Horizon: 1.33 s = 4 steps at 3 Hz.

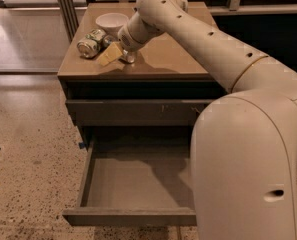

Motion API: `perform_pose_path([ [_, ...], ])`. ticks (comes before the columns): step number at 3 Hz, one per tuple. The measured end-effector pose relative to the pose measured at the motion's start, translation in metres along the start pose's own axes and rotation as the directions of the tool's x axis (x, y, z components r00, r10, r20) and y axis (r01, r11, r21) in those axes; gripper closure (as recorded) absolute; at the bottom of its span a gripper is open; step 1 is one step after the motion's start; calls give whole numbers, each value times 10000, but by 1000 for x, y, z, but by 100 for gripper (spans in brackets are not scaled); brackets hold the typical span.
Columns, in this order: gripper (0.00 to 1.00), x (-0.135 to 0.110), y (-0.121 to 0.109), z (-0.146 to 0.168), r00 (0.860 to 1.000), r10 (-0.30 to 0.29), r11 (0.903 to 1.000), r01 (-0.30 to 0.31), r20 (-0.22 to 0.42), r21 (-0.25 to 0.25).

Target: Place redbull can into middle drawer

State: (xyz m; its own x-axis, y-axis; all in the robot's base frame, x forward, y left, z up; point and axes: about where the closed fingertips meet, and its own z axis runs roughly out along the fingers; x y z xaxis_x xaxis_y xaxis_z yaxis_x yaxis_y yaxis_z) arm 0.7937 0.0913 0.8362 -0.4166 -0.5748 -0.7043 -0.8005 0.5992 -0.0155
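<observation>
Smooth satin cream plastic on the gripper [119,55], upper centre, over the matt brown wood-look cabinet top [173,59]. Shiny silvery metal on the slim redbull can [129,58] beside it. Matt grey-brown board in the open middle drawer [133,184]. Glossy speckled stone floor [33,134], left.

White bowl [111,21], green-and-white can [89,42] seemingly lying sideways

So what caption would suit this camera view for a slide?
Tool over the cabinet top beside a toppled green can, middle drawer open below.

We see dim, warm light: glare on the floor [23,39] far left of the middle drawer [128,184], the arm [203,39] shadowing its bottom, the gripper [120,55] casting shadow on the cabinet top [173,59] above.
</observation>
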Motion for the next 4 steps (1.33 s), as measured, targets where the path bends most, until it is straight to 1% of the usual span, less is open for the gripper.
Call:
perform_pose_path([
  [1, 14, 0, 1, 1, 10000, -14, 10000, 14, -5, -11],
  [3, 62, 0, 6, 1, 9997, -205, 9997, 207, -157, 127],
  [4, 85, 6, 7, -4, 9989, -251, 9987, 267, -390, 426],
])
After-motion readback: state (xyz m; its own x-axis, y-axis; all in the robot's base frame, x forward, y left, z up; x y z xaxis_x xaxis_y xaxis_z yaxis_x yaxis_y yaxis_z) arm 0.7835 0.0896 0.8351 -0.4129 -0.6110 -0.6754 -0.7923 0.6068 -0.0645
